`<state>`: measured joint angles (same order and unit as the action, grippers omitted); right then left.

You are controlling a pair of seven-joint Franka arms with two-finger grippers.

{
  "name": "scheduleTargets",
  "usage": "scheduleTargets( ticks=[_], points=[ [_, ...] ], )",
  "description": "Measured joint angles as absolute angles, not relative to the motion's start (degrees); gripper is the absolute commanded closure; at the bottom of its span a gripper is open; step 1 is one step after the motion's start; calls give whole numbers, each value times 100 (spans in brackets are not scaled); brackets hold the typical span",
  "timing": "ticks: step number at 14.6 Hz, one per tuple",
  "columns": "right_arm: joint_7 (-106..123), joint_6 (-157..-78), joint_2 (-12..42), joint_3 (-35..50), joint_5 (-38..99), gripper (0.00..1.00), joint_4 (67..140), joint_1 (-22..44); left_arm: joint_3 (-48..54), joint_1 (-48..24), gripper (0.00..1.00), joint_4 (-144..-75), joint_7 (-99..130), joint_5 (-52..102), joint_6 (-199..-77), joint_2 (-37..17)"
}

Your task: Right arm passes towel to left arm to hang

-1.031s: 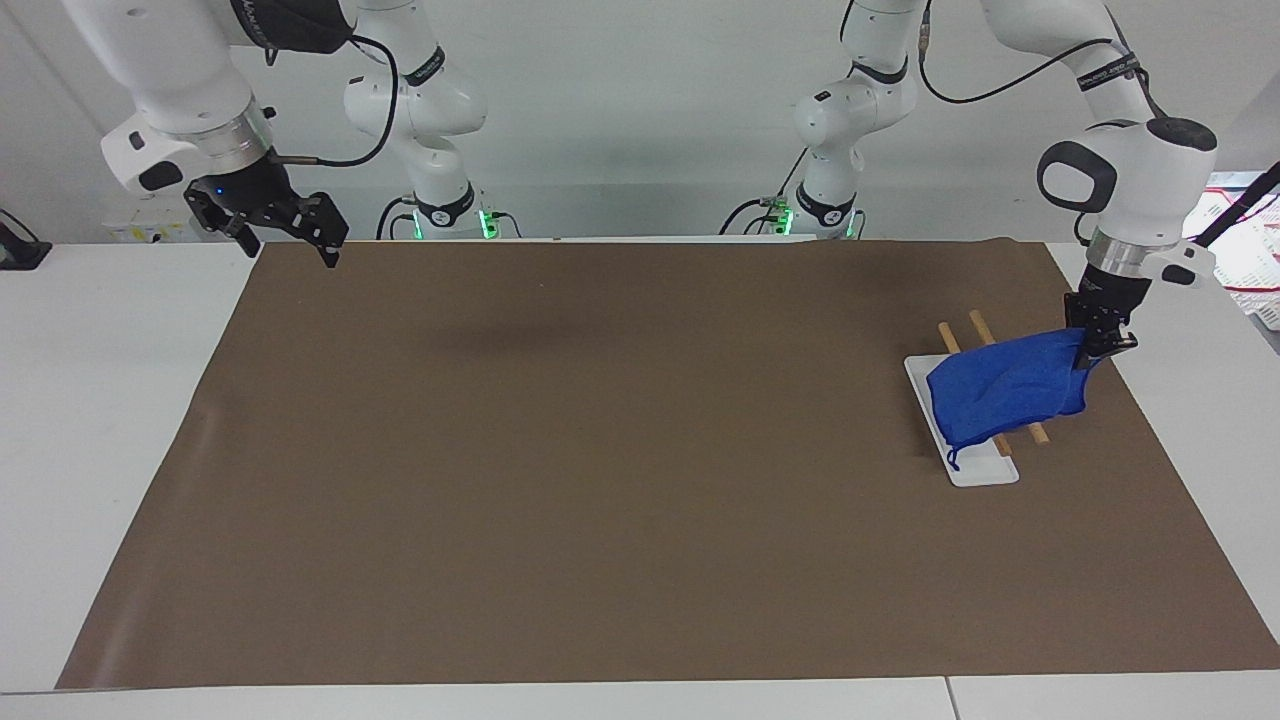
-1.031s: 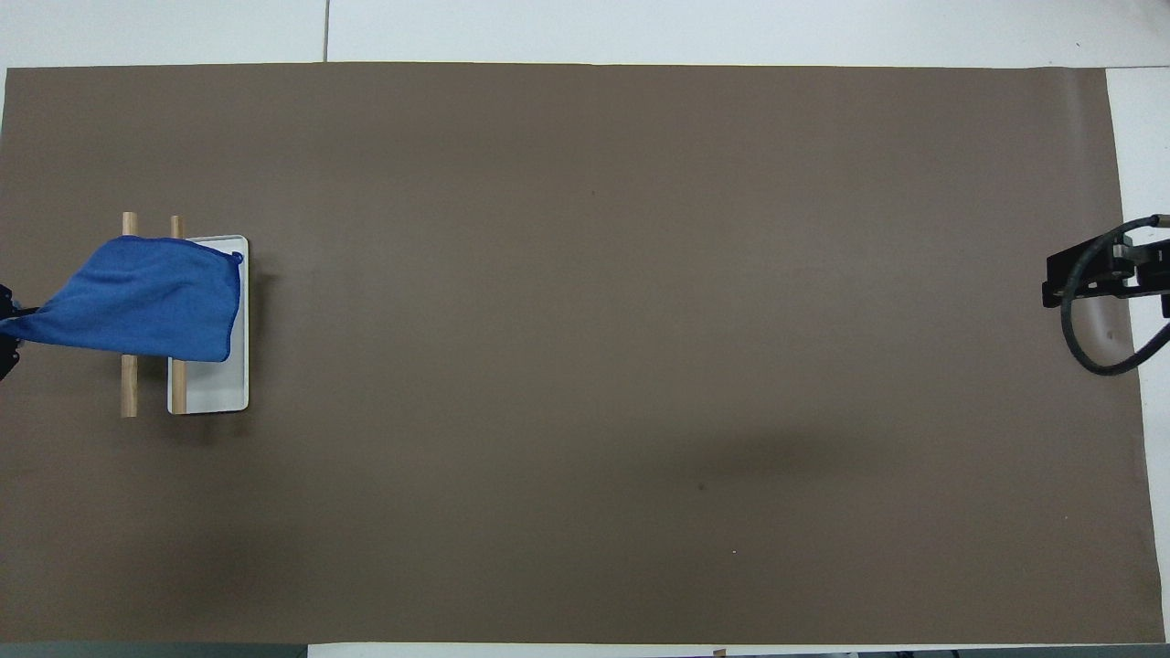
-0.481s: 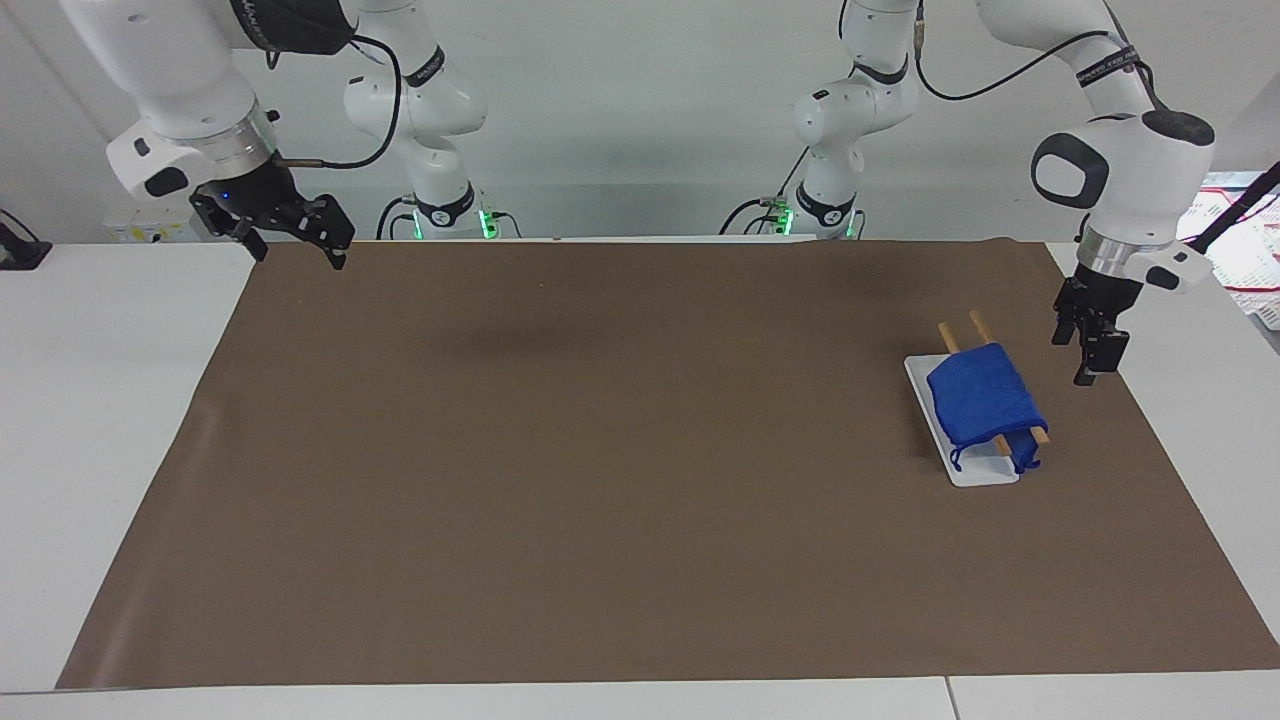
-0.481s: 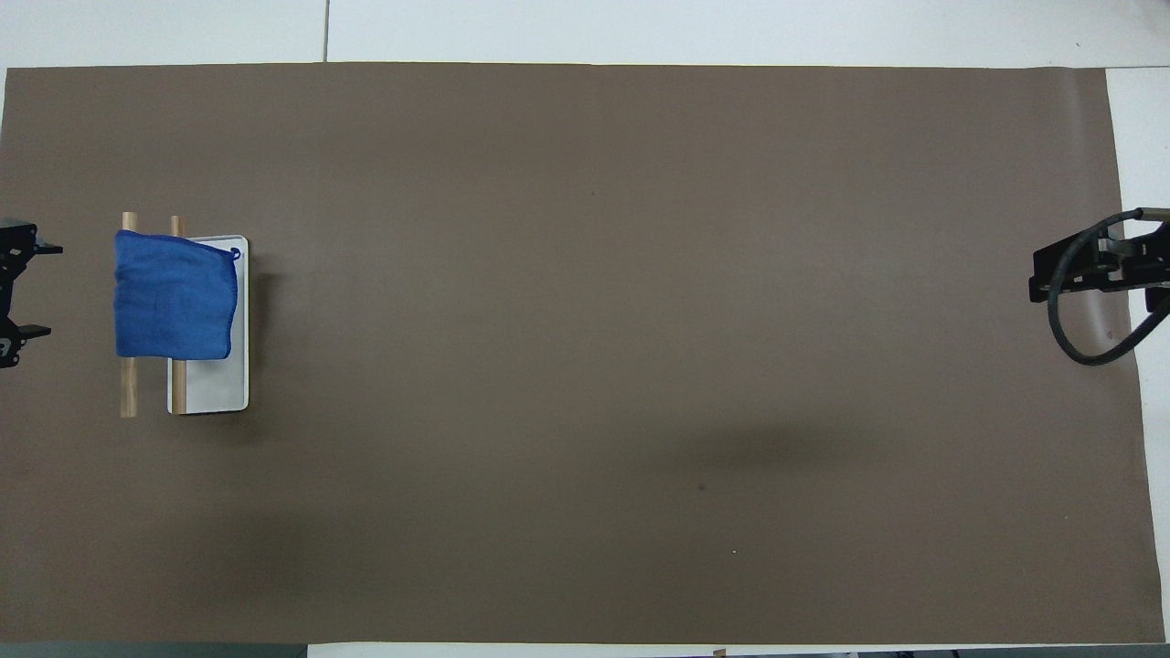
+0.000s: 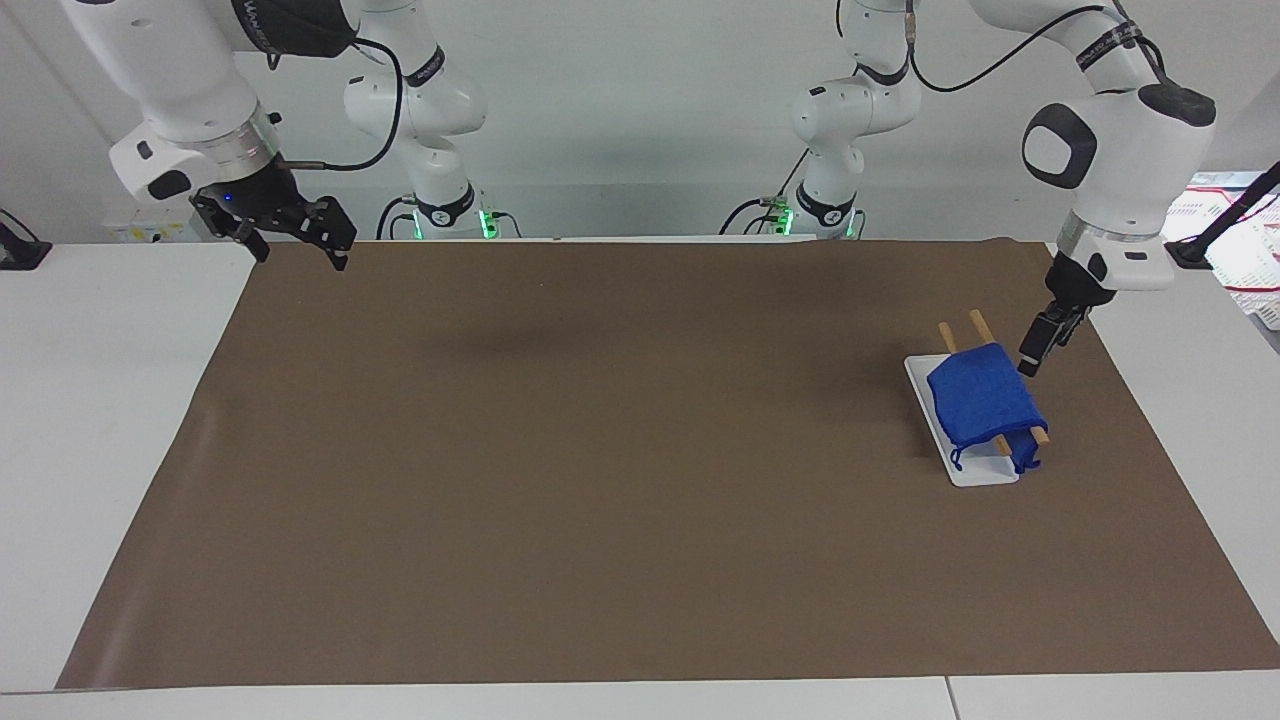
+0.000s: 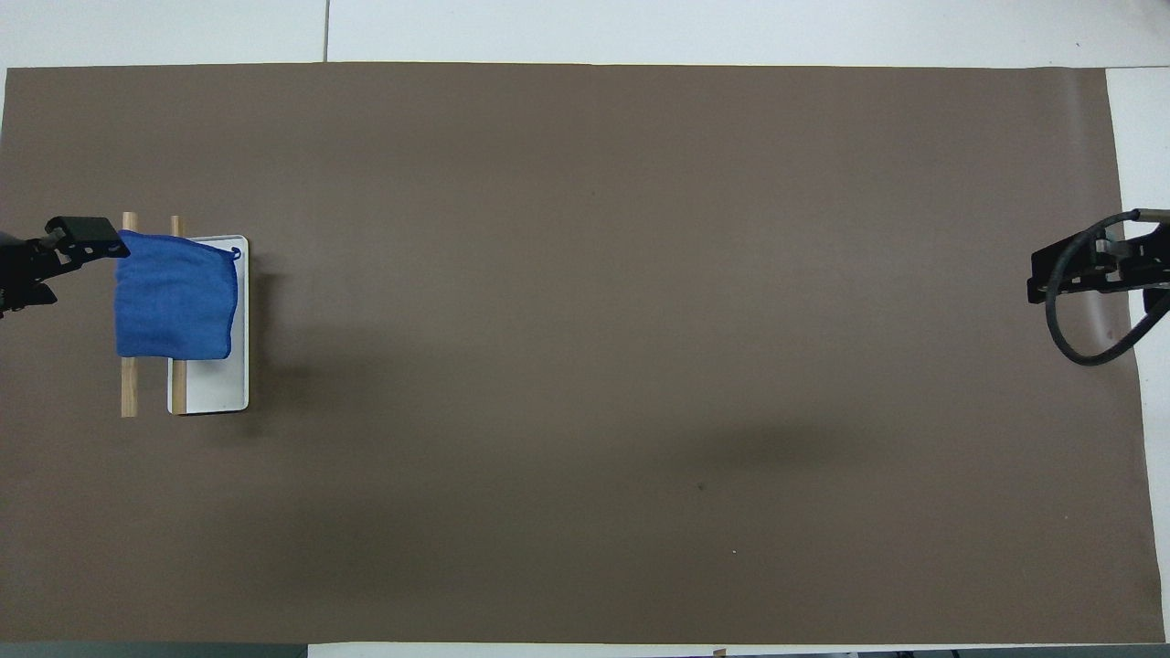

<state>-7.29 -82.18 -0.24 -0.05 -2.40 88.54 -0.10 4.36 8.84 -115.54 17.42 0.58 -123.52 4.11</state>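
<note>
Though overhead hides it, facing shows left claw (image 5: 1036,352) clear of towel (image 5: 982,398)

Royal-blue towel (image 5: 984,399) draped over two wooden rails (image 5: 976,325)

No readable text anywhere: the lettering on the arms' dark bands is too small to make out.

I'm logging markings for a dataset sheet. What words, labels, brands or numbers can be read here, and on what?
Right arm, black band: white lettering, too small to read.
Left arm, black band: white lettering, too small to read.
Towel, rack, brown mat: none.
</note>
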Motion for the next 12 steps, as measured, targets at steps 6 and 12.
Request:
scheduleTargets(
  ticks=[6,12],
  points=[
    [-729,-8235,-24,-49,-240,0,8852,-62,460,137,0,-10587,1291,58,-10905,229],
    [-729,-8235,-15,-28,-240,0,8850,-136,479,-141,0,-9652,1167,144,-9696,69]
  ],
)
